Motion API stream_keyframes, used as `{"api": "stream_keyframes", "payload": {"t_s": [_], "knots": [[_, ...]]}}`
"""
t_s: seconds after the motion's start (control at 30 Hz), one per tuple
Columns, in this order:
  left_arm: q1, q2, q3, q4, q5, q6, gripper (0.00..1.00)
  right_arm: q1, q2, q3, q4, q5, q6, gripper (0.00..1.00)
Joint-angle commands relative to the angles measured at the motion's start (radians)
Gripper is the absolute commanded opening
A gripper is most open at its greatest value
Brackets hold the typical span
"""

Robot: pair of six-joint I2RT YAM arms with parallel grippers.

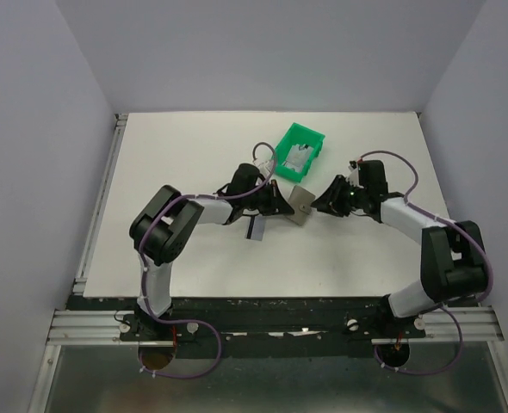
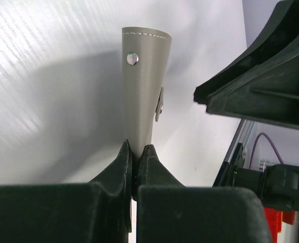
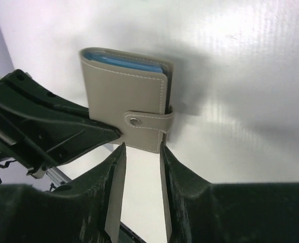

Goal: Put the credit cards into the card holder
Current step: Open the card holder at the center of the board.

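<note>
Left jaws clenched on card holder [image 2: 143, 86] edge; right jaws parted, empty, near its snap tab [image 3: 148, 121].

White-and-black left arm [image 1: 204, 212], matching right arm [image 1: 406, 212], purple cables [image 1: 390, 154], black pincer fingers [image 3: 100, 205]

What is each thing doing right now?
card holder: closed, tab snapped, pinched at one edge
left fingers: shut on the card holder
right fingers: open, empty, close to the tab
green bin: upright, cards inside
credit card on table: lying flat, untouched
</note>
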Motion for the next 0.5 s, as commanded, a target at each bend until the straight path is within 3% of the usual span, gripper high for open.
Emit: {"api": "stream_keyframes", "payload": {"t_s": [0.0, 0.27, 0.47], "knots": [[-0.030, -0.182, -0.015, -0.108, -0.091, 0.137, 0.00, 0.002, -0.150, 0.048, -0.137, 0.047, -0.097, 0.43], [-0.141, -0.362, 0.071, -0.444, -0.338, 0.318, 0.00, 0.042, -0.365, 0.129, -0.348, 0.099, -0.148, 0.47], [-0.251, -0.402, 0.129, -0.591, -0.536, 0.349, 0.00, 0.097, -0.436, 0.122, -0.372, 0.132, -0.092, 0.59]]}}
